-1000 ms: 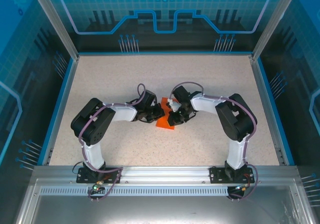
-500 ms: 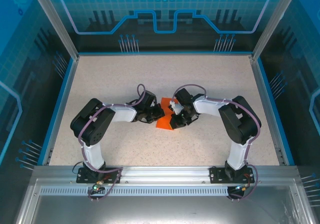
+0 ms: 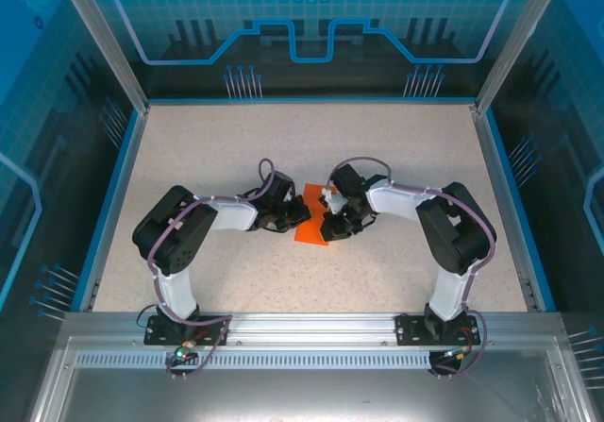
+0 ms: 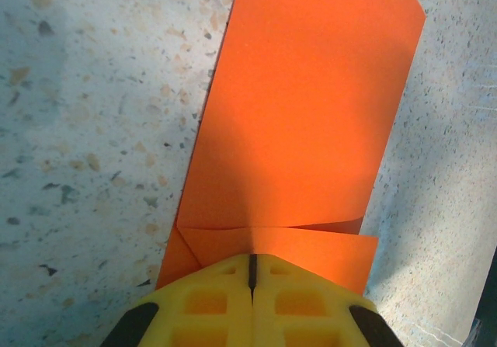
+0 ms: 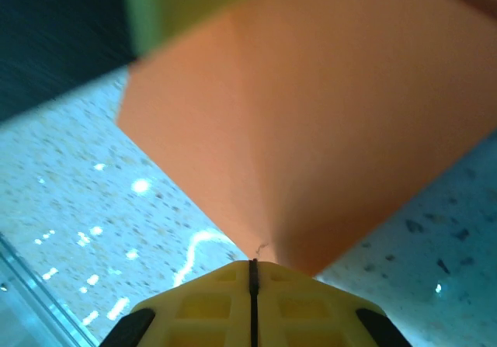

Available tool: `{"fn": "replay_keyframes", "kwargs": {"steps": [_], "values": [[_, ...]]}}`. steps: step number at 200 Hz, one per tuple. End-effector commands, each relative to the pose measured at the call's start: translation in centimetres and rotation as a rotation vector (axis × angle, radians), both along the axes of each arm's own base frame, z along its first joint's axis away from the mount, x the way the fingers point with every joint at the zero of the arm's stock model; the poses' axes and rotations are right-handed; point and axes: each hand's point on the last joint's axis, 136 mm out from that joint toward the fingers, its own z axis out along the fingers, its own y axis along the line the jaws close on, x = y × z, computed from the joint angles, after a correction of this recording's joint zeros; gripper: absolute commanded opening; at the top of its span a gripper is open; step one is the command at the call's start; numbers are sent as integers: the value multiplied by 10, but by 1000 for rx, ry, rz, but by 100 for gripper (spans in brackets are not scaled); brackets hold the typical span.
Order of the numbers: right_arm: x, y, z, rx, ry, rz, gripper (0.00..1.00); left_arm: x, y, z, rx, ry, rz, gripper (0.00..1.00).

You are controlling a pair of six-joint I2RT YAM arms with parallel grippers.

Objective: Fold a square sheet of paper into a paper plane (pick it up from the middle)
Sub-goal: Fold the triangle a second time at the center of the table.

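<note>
Start at the near edge of the top view. The metal rail (image 3: 311, 329) runs across the front, and both arm bases are bolted to it, with the left arm (image 3: 175, 238) on the left and the right arm (image 3: 455, 231) on the right. Each arm rises from its base, bends and reaches inward, so the two wrists meet near the middle of the speckled table (image 3: 208, 148).

Check the left gripper (image 4: 251, 258) in its wrist view. Its yellow fingers (image 4: 210, 304) are pressed together, with only a thin dark seam between them. They are clamped on the near edge of the orange paper (image 4: 303, 114). From the fingertips the paper runs away as a long folded strip lying flat on the table, with a narrow flap creased across it just ahead of the tips.

Check the right gripper (image 5: 252, 263) in the same way. Its fingers are likewise closed to a hairline seam, and they are at a corner of the orange paper. From that corner the paper widens into a broad wedge lying on the table — it is out of focus at this range. A blurred yellow shape (image 5: 186, 5) sits at the upper left; you cannot tell what it is.

In the top view the orange paper (image 3: 309, 232) sits between the two grippers — partly covered by them, with orange showing on both the near and far sides.

Beyond the grippers, bare table runs to the blue back wall (image 3: 311, 25).
</note>
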Motion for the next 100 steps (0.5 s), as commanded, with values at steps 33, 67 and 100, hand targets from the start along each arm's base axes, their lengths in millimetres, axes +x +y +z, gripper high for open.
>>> {"fn": "replay_keyframes", "kwargs": {"steps": [33, 67, 100], "values": [[30, 19, 6, 38, -23, -32, 8, -30, 28, -38, 132, 133, 21, 0], [27, 15, -11, 2, 5, -24, 8, -30, 29, -38, 136, 134, 26, 0], [10, 3, -20, -31, 45, -3, 8, -30, 31, -41, 148, 145, 39, 0]]}}
